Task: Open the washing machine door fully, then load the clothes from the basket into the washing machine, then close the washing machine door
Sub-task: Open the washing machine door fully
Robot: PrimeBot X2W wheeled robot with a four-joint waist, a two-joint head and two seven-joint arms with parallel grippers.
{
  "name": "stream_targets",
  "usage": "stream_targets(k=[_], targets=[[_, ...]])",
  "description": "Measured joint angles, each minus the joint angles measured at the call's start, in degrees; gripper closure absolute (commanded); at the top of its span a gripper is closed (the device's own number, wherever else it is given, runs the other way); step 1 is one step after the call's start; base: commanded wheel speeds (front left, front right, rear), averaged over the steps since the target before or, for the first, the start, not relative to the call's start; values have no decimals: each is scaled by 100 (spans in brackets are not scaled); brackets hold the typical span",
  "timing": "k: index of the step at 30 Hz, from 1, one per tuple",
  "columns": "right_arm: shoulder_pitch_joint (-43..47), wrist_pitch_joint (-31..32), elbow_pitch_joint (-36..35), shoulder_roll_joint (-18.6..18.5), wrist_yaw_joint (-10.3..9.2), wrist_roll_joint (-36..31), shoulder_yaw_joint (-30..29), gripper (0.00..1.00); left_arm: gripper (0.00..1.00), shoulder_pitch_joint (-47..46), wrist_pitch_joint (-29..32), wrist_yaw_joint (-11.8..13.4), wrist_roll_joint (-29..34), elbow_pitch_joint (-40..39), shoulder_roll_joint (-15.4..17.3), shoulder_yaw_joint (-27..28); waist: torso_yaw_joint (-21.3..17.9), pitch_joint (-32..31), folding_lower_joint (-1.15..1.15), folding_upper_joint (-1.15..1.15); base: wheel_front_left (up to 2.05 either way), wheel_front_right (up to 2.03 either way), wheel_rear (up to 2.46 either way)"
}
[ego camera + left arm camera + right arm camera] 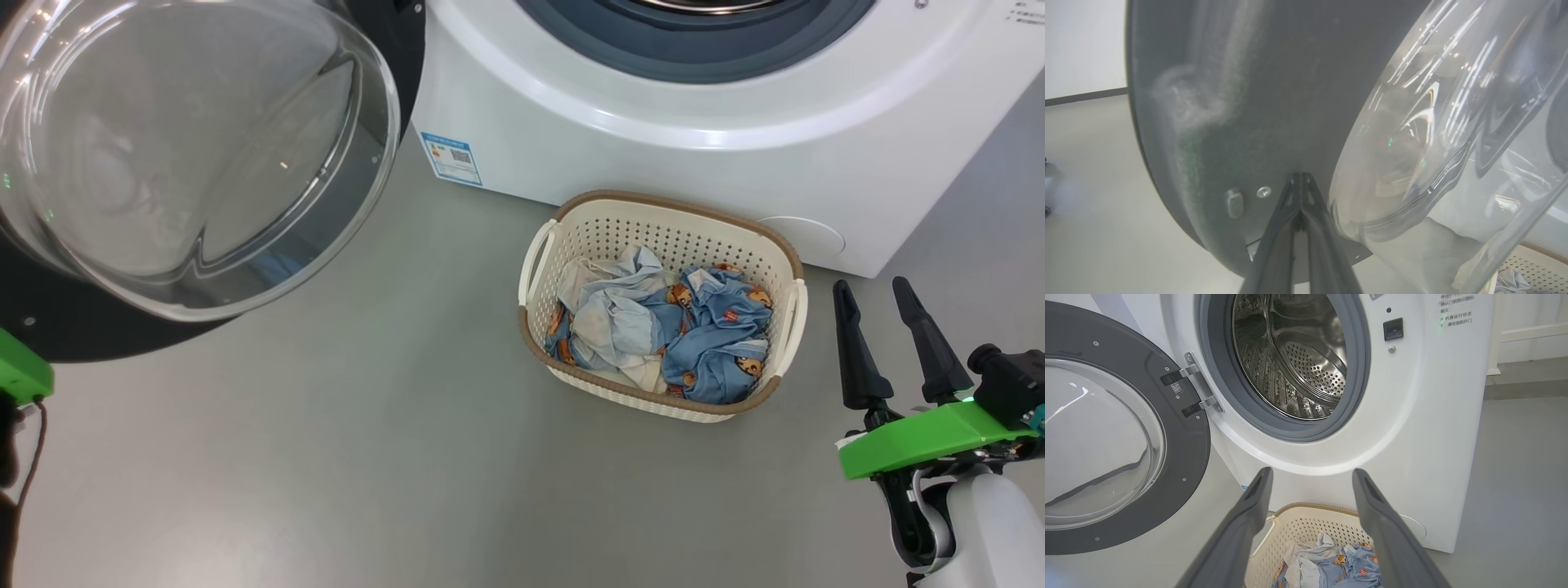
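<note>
White washing machine (653, 147) stands with its door (1118, 445) open wide on our left, and we see the steel drum (1298, 363). Our left hand (1300, 179) is pinched shut on nothing, its tips at the door's dark inner face beside the glass bowl. Our right hand (871, 287) is spread wide and empty, near the basket (678, 204). The basket sits on the grey floor (326, 425) close before the machine. The clothes (678, 327) lie heaped inside it.
</note>
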Motion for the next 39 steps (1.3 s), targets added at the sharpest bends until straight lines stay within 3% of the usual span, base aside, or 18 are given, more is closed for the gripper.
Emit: stream_targets(k=[15,30,32,39], targets=[[15,0,16,52,0,4,-20,0,100,-171,-226,-103,63,537,125,-85,-136,-170,0,0,0,0,0],[205,0,47,102,0,44,-75,0,100,97,-302,-209,111,192,69,-232,-110,-485,0,0,0,0,0],[236,0,47,109,0,49,-67,0,0,241,-303,-207,111,56,58,-215,-122,-534,0,0,0,0,0],[275,0,75,136,0,68,-43,0,0,926,-342,-141,111,-904,-68,-63,-237,-691,0,0,0,0,0]])
